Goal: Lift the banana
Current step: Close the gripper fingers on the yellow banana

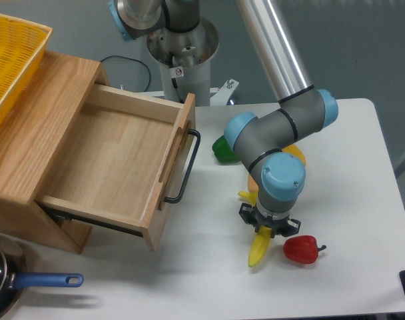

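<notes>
The banana lies on the white table just below the arm's wrist, its yellow lower end pointing toward the front edge. Its upper part is hidden under the gripper, and a short yellow tip shows at the left of the wrist. The gripper points straight down over the banana's middle, its dark fingers closed in against the banana's sides. The fruit's tip sits at or barely above the table surface.
A red pepper lies just right of the banana. A green pepper and an orange-yellow piece sit behind the arm. An open wooden drawer fills the left, with a yellow basket on top and a blue-handled pan at the front left.
</notes>
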